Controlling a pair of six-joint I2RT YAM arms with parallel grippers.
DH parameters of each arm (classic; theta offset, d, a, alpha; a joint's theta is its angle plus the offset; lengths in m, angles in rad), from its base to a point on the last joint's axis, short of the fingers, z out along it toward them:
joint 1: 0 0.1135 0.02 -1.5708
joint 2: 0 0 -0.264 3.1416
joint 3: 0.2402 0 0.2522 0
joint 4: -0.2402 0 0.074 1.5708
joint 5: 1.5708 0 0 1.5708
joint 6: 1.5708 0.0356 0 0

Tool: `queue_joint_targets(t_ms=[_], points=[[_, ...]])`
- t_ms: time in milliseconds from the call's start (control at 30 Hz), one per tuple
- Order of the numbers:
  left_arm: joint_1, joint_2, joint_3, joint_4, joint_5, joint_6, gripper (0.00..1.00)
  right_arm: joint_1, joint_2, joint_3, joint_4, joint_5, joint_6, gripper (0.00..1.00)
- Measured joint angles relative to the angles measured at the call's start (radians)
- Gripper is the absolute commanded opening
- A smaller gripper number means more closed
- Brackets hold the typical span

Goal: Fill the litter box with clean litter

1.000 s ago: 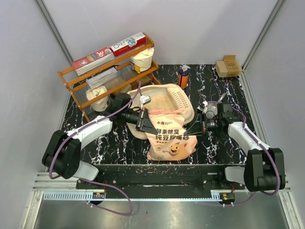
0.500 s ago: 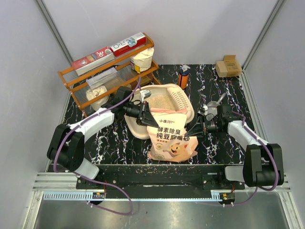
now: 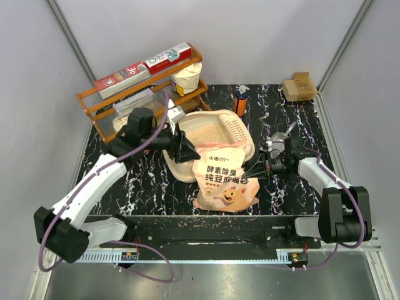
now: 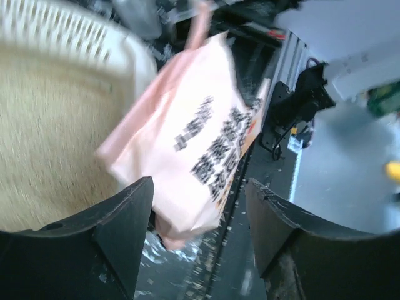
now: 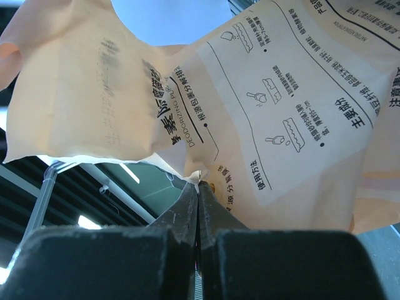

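Things of the task number two: one litter box (image 3: pixel 178 170), cream, lying mid-bench with its slotted end far and right, and one bed of tan litter (image 3: pixel 209 132) spread over its floor. One peach bag (image 3: pixel 222 178) with dark characters and a cartoon cat is held up just near of the box, its top edge over the box's near rim and hiding that part of the tray. The left hand (image 3: pixel 190 152) hangs over the box's near left part beside the bag's top corner, its fingers (image 4: pixel 119 219) spread with nothing between them; its arm (image 3: pixel 100 178) crosses above the box's left end. The right hand (image 5: pixel 199 181) is pressed together on a thin edge of the bag at the bag's right side. On the black marbled bench (image 3: pixel 294 119), far left, stands one orange rack (image 3: pixel 84 97) with two long cartons (image 3: pixel 167 57) on top and one white sack and one tub of white stuff on its shelves. One orange bottle (image 3: pixel 240 100) stands just beyond the box, and one cardboard box (image 3: pixel 299 86) sits at the far right corner
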Motion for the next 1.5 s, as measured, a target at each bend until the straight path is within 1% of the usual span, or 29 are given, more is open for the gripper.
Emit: queue_joint_targets(t_ms=[67,133,233,300,367,500,667,700,767,900,1100,1167,1267,1333,1367,1433,1467,1500], points=[[-0.070,-0.058,0.021,-0.005,-0.027,0.180,0.66,0.000,0.003,0.002,0.000,0.000,0.003,0.00],[-0.175,-0.063,0.059,-0.027,-0.042,0.387,0.66,0.000,0.011,0.008,-0.001,0.000,0.003,0.00],[-0.294,-0.007,0.102,-0.078,-0.055,0.652,0.66,0.000,0.025,0.017,0.000,0.000,0.003,0.00],[-0.348,0.052,0.119,-0.113,-0.071,0.814,0.66,0.000,0.027,0.018,0.000,0.000,0.003,0.00],[-0.383,0.116,0.125,-0.145,-0.090,0.937,0.66,0.000,0.027,0.018,0.000,0.000,0.003,0.00],[-0.427,0.220,0.134,-0.177,-0.124,1.086,0.66,0.000,0.024,0.018,0.000,0.001,0.004,0.00],[-0.447,0.269,0.139,-0.178,-0.149,1.160,0.65,-0.001,0.012,0.010,0.000,0.002,0.004,0.00],[-0.449,0.273,0.141,-0.178,-0.153,1.168,0.62,-0.001,0.011,0.009,0.001,0.002,0.004,0.00],[-0.449,0.287,0.154,-0.184,-0.160,1.175,0.59,-0.002,0.008,0.007,0.000,0.002,0.005,0.00],[-0.451,0.330,0.196,-0.216,-0.173,1.168,0.48,-0.006,0.008,0.007,0.001,0.002,0.005,0.00],[-0.454,0.370,0.237,-0.276,-0.193,1.158,0.40,-0.011,0.008,0.007,0.001,0.002,0.004,0.00],[-0.456,0.372,0.237,-0.286,-0.194,1.160,0.35,-0.011,0.008,0.008,0.001,0.002,0.004,0.00],[-0.460,0.375,0.238,-0.298,-0.194,1.158,0.23,-0.011,0.008,0.008,0.000,0.002,0.003,0.00],[-0.465,0.380,0.244,-0.306,-0.196,1.150,0.19,-0.012,0.011,0.012,-0.002,0.002,-0.001,0.01],[-0.467,0.383,0.248,-0.309,-0.198,1.141,0.13,-0.014,0.014,0.018,-0.004,0.002,-0.007,0.10],[-0.468,0.397,0.264,-0.314,-0.200,1.105,0.11,-0.025,0.021,0.039,-0.021,0.002,-0.038,0.18],[-0.468,0.404,0.272,-0.317,-0.200,1.080,0.10,-0.039,0.024,0.059,-0.036,0.005,-0.068,0.25],[-0.468,0.412,0.280,-0.320,-0.201,1.058,0.09,-0.060,0.025,0.096,-0.072,0.019,-0.111,0.36]])
